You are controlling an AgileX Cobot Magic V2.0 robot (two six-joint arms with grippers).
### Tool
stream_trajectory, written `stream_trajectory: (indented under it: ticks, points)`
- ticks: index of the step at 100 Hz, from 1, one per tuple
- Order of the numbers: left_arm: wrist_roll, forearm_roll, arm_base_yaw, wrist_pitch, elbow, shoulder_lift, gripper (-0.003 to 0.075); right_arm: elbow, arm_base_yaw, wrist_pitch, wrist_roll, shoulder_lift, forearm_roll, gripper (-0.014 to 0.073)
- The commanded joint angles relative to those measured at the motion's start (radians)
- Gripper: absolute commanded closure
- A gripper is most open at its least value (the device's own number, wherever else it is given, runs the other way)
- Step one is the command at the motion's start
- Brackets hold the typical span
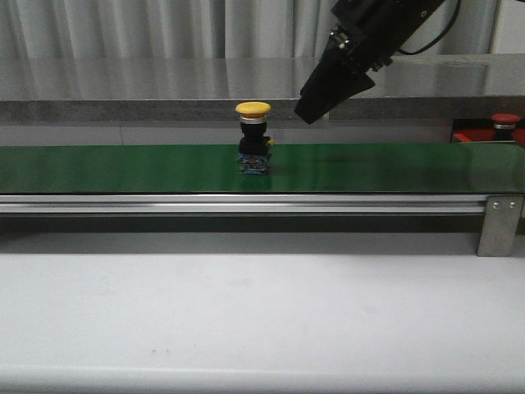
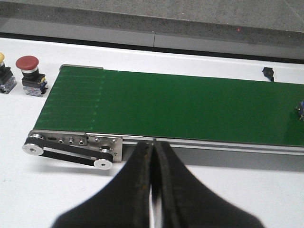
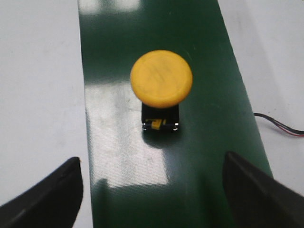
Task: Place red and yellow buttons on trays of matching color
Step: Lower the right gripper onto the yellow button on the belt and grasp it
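Observation:
A yellow-capped button (image 1: 253, 135) with a dark base stands upright on the green belt (image 1: 123, 168). In the right wrist view the yellow button (image 3: 161, 78) is ahead of my right gripper (image 3: 152, 187), which is open and empty, its fingers wide on either side of the belt. In the front view my right gripper (image 1: 308, 113) hangs just above and to the right of the button. A red button (image 1: 504, 121) sits on the red tray (image 1: 472, 134) at the far right. My left gripper (image 2: 153, 145) is shut and empty, near the belt's front rail.
In the left wrist view a loose red button (image 2: 28, 73) and part of a yellow one (image 2: 3, 76) stand on the white table past the belt's end roller (image 2: 71, 147). The belt's metal bracket (image 1: 499, 223) is at the right. A cable (image 3: 280, 126) lies beside the belt.

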Motion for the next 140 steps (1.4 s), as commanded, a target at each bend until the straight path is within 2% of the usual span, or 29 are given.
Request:
stream_trajectory:
  ticks: [1,55,78,122,129,140]
  points:
    - [0.001,-0.028,-0.006,-0.062,-0.027,-0.002,0.0741,-0.021,-0.002,-0.012,-0.014,-0.055,0.044,0.0001]
    - [0.001,-0.028,-0.006,-0.062,-0.027,-0.002,0.0741,-0.021,-0.004,-0.020,-0.062,-0.037,0.058,0.0001]
    - [0.001,-0.028,-0.006,-0.062,-0.027,-0.002,0.0741,-0.021,-0.015,-0.022,-0.102,-0.017,0.119,0.0002]
    - [0.001,-0.028,-0.006,-0.062,-0.027,-0.002,0.0741,-0.021,-0.015,-0.043,-0.129,0.021,0.150,0.0003]
    - [0.001,-0.028,-0.006,-0.062,-0.027,-0.002,0.0741,-0.021,-0.015,-0.048,-0.129,0.021,0.151,0.0042]
    - [0.001,-0.028,-0.006,-0.062,-0.027,-0.002,0.0741,-0.021,-0.020,-0.068,-0.128,0.021,0.151,0.0179]
